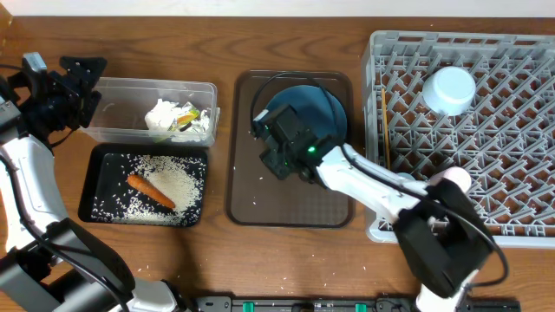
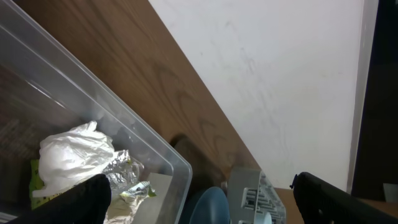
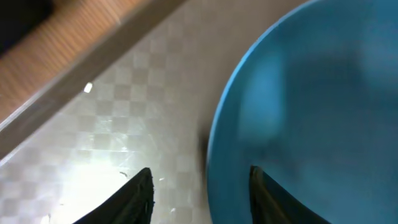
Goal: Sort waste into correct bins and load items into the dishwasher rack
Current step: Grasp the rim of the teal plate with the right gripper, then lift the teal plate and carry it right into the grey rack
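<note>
The large blue plate [image 1: 319, 113] [image 3: 311, 93] lies on the dark brown serving tray [image 1: 290, 204] [image 3: 124, 124]. My right gripper [image 1: 263, 128] [image 3: 199, 177] is open at the plate's left rim, one finger over the tray and one over the plate, with the rim between them. The clear box [image 1: 121, 108] [image 2: 124, 121] holds the crumpled tissue [image 1: 163, 117] [image 2: 71, 152] and the wrapper [image 1: 187, 115] [image 2: 142, 190]. My left gripper [image 1: 91, 87] [image 2: 208, 202] hangs wide open and empty at the box's left end. The carrot [image 1: 152, 191] and rice [image 1: 178, 182] lie in the black tray [image 1: 97, 186].
The grey rack [image 1: 512, 130] [image 2: 249, 193] fills the right side. A pale bowl [image 1: 449, 89] sits upside down in it and the chopsticks [image 1: 382, 121] lie along its left edge. A pink cup [image 1: 454, 178] shows behind my right arm. A few rice grains dot the serving tray.
</note>
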